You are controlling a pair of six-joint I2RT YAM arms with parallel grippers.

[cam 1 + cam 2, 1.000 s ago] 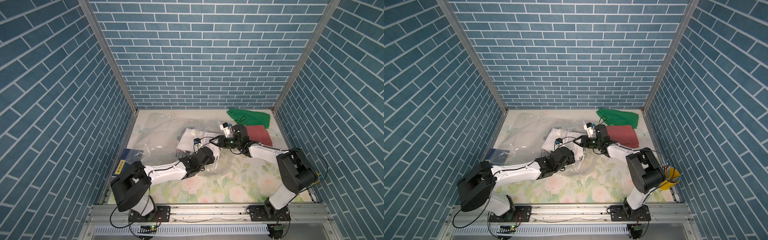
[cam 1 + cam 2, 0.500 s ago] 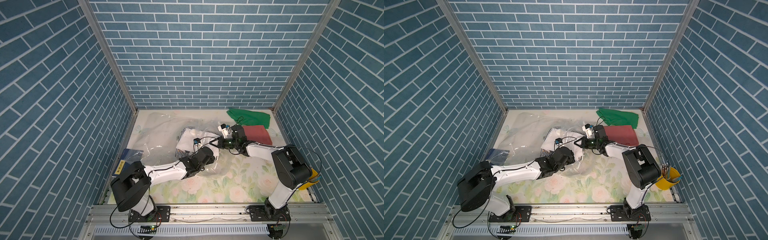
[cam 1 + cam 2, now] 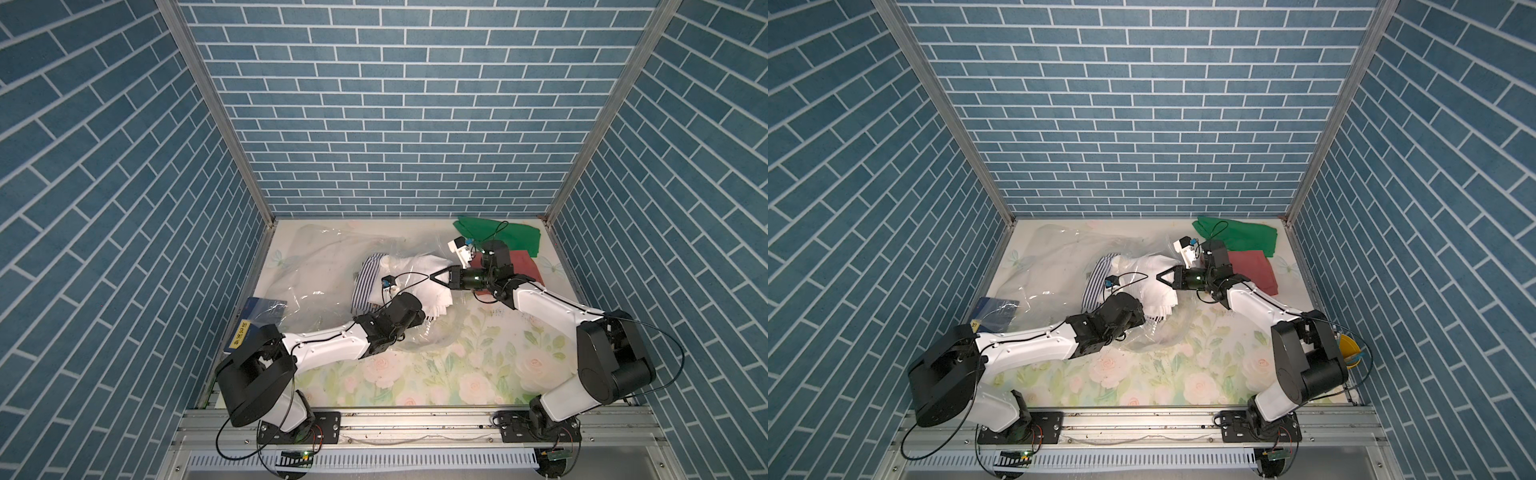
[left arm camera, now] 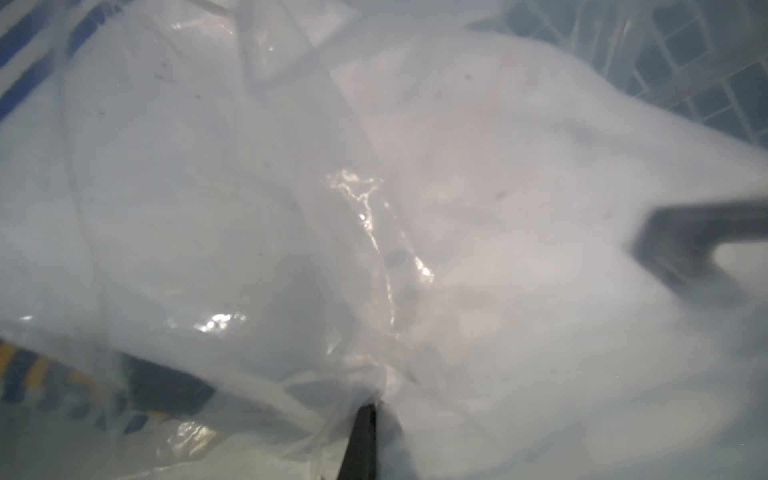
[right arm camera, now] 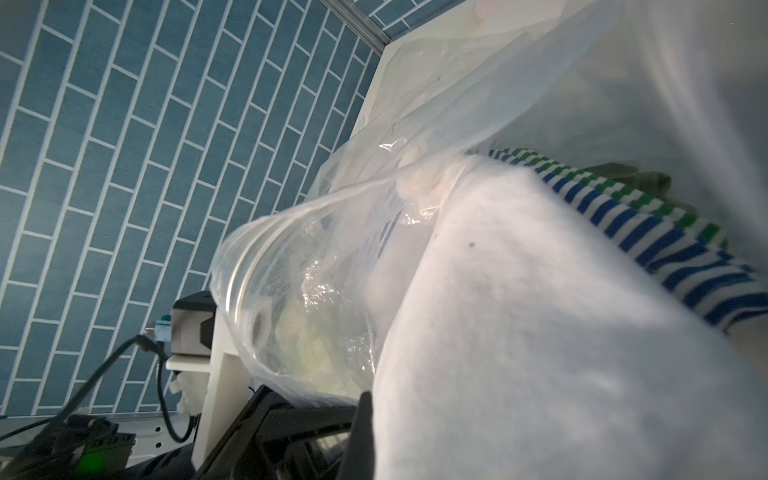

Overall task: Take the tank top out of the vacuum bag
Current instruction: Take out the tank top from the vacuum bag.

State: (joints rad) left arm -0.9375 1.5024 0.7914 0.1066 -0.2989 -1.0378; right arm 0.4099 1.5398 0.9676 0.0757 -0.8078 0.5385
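Top views both show the floral counter [image 3: 419, 374] [image 3: 1142, 386], and the biggest thing on it is the vacuum bag [image 3: 324, 266] [image 3: 1050, 266]. Its crinkled clear film spreads from beside the left hand away to the far-left corner, and its open end lies between the 2 hands. Next in size is the white garment [image 3: 415, 274] [image 3: 1142, 282], bunched at that open end right at the right hand's tips and just beyond the left hand. The left wrist view sees it through the film, so part of it is inside the bag, though I cannot tell how much. A striped garment [image 3: 368, 278] [image 3: 1096, 278] lies against it on the side away from the right hand, also under the film. Behind the right hand, toward the far-right corner, a green cloth [image 3: 498, 237] [image 3: 1237, 237] and a red cloth [image 3: 523, 266] [image 3: 1254, 270] lie flat outside the bag, touching each other. The red one is the nearer to that hand's wrist. A flat blue packet [image 3: 262, 307] [image 3: 996, 311] sits under the bag's edge, well to the left of the left hand and near that arm's base. The right hand [image 3: 432, 277] [image 3: 1158, 277] points toward the left hand, its 2 fingers meeting on a fold of the white garment and pinching it. The left hand [image 4: 365, 419] is hidden under its own wrist in both top views. The left wrist view shows it closed to 1 dark blade with a gather of the bag's film clamped in it.
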